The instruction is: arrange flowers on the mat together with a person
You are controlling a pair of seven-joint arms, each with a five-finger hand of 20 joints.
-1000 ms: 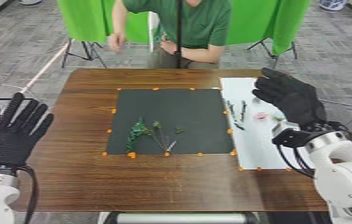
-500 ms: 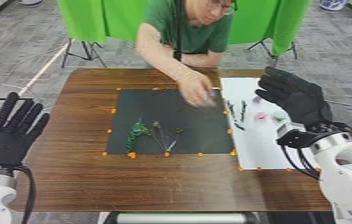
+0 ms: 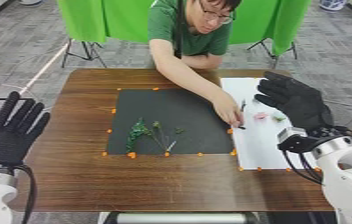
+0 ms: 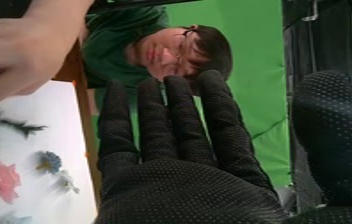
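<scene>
In the head view my left hand (image 3: 9,129) is at the left table edge, fingers straight and spread, holding nothing. My right hand (image 3: 295,100) is over the right part of the white sheet (image 3: 259,150), open and empty; in the right wrist view the right hand (image 4: 186,187) has straight fingers. Green stems (image 3: 140,134) lie on the lower left of the dark mat (image 3: 168,107). The person's hand (image 3: 227,112) is at a dark sprig by the sheet's left edge. A pink flower (image 3: 261,116) lies on the sheet; the right wrist view shows a blue flower (image 4: 49,162) near it.
The brown table (image 3: 146,182) surrounds the mat and sheet. Orange markers (image 3: 132,155) line their edges. The person leans over the far table edge, one arm (image 3: 186,75) stretched across the mat's upper right.
The person has leaned in, the hand moving across the mat to the sprigs at the sheet's left edge. My right hand has shifted slightly; my left hand has stayed nearly still.
</scene>
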